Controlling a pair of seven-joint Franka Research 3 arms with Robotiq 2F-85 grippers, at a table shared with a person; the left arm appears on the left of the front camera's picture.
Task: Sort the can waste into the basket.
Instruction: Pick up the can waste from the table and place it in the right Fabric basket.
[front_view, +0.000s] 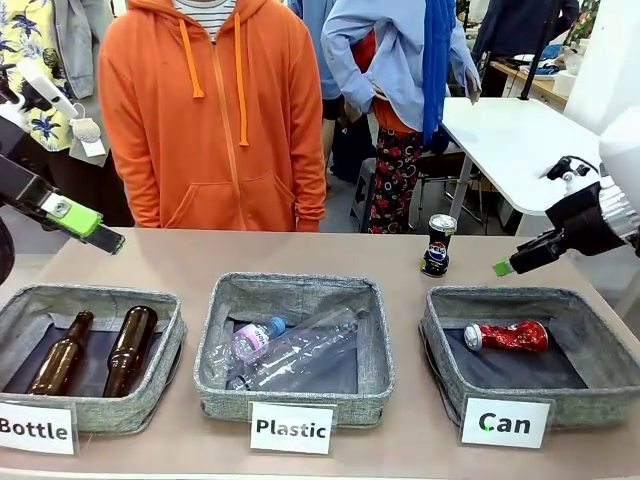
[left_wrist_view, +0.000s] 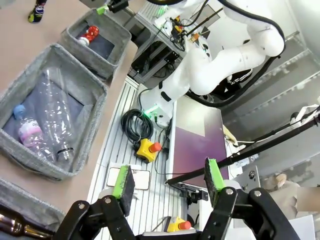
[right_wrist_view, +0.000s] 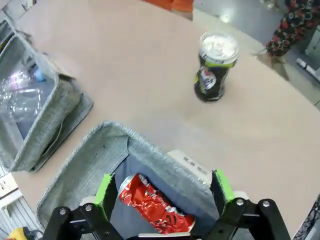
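Lying in full view: red can (right_wrist_view: 155, 207) below right hand (right_wrist_view: 162, 192)

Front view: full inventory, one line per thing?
Bins: 3, grey, in a row, labelled Bottle, Plastic, Can.
Glass bottles: 2, brown, lying in the Bottle bin.
Plastic bottles: 2, clear, lying in the Plastic bin.
Red can: 1, crushed, lying in the Can bin.
Dark can: 1, silver top, upright on the table behind the Can bin.
People: several, one in an orange hoodie, far side.
Left pincer: open, empty.
Right pincer: open, empty, above the Can bin.
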